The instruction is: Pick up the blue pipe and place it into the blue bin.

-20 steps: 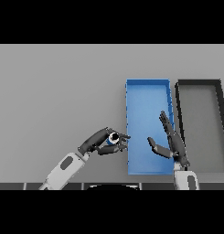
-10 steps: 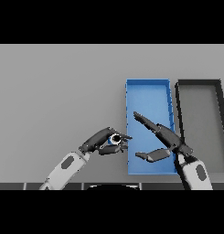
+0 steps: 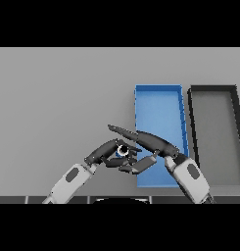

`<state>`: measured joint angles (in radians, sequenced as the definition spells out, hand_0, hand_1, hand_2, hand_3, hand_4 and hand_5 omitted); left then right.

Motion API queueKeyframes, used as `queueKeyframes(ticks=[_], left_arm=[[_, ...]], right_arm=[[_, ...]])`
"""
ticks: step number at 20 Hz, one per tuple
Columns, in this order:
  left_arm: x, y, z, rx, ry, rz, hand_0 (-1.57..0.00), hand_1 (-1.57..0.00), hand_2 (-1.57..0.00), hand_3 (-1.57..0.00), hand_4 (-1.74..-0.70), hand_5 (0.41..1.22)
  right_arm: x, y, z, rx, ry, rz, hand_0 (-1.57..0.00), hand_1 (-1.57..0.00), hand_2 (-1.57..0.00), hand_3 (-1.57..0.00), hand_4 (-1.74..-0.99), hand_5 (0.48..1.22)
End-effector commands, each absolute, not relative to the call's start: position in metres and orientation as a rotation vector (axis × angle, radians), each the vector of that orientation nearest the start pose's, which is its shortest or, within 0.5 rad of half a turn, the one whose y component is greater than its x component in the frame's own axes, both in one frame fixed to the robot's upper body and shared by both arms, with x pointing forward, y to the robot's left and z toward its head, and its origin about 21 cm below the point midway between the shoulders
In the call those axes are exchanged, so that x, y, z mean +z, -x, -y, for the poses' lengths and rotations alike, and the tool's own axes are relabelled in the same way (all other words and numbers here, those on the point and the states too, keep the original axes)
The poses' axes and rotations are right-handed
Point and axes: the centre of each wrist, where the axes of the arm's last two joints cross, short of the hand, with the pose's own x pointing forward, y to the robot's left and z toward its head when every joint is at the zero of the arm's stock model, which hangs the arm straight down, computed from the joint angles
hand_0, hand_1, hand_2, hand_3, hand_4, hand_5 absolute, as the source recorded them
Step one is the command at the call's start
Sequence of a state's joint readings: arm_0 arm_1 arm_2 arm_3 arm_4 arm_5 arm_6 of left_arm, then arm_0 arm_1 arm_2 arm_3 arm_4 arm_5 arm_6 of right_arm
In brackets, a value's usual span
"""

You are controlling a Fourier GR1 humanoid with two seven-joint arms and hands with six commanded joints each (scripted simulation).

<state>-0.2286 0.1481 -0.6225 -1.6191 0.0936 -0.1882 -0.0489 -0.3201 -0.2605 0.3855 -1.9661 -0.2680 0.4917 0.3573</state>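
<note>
The left arm enters from the lower left edge and angles up toward the centre of the grey bench. The left hand sits just left of the near left corner of the blue bin. Its fingers are curled around the blue pipe, which shows as a small blue piece with a round pale end and a dark bore facing the viewer. The pipe is held above the bench surface, just outside the bin's left wall, not inside it.

The right arm enters from the lower right edge and crosses over the near end of the blue bin. The right hand reaches leftward past the bin's left wall, with straight fingers extended above the pipe and the thumb lying below it, near the fingers of the left hand. The right hand's fingers are held together and not curled round anything. Whether they actually touch the pipe or the left hand cannot be told, because the dark shapes overlap at that spot.

The blue bin is a long rectangular tray standing right of centre, with its long side running away from the robot. Its far part shows a bare blue floor.

Just beside it on the right stands a dark bin of similar shape, parallel to the blue one, with a grey floor.
</note>
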Motion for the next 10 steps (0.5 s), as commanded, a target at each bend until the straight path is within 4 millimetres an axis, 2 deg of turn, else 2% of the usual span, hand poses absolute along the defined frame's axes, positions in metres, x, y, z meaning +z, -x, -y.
queueKeyframes(ticks=[1,4,6,7,8,9,10], left_arm=[[0.044,-0.244,-0.100,-0.809,0.628,1.655,-1.57,-1.57,-1.57,-1.54,-1.74,1.221],[0.044,-0.245,-0.105,-0.836,0.586,1.669,-1.57,-1.57,-1.57,-1.54,-1.74,1.221],[0.043,-0.244,-0.106,-0.819,0.622,1.654,-1.57,-1.57,-1.57,-1.48,-1.74,1.221],[0.043,-0.248,-0.102,-0.862,0.581,1.660,-1.39,-1.33,-1.32,-1.29,-1.74,1.221],[0.043,-0.249,-0.104,-0.942,0.518,1.605,-1.18,-1.08,-1.06,-1.03,-1.68,1.221],[0.047,-0.248,-0.107,-0.992,0.496,1.560,-0.99,-0.88,-0.85,-0.82,-1.55,1.221],[0.047,-0.247,-0.107,-0.996,0.469,1.544,-0.82,-0.71,-0.68,-0.66,-1.48,1.221]], right_arm=[[0.158,-0.250,0.150,1.088,-0.602,1.648,0.00,0.00,0.00,0.00,-1.225,0.529],[0.158,-0.261,0.131,1.122,-0.632,1.621,0.00,0.00,0.00,0.00,-1.218,0.508],[0.159,-0.265,0.119,1.153,-0.659,1.617,-0.05,-0.08,-0.10,-0.05,-1.245,0.506],[0.158,-0.266,0.114,1.170,-0.672,1.615,-0.18,-0.22,-0.24,-0.16,-1.294,0.509],[0.162,-0.268,0.109,1.189,-0.676,1.599,-0.35,-0.38,-0.38,-0.30,-1.335,0.507],[0.163,-0.270,0.106,1.208,-0.671,1.589,-0.53,-0.53,-0.53,-0.44,-1.362,0.508],[0.164,-0.272,0.105,1.226,-0.682,1.591,-0.72,-0.70,-0.74,-0.63,-1.430,0.522]])
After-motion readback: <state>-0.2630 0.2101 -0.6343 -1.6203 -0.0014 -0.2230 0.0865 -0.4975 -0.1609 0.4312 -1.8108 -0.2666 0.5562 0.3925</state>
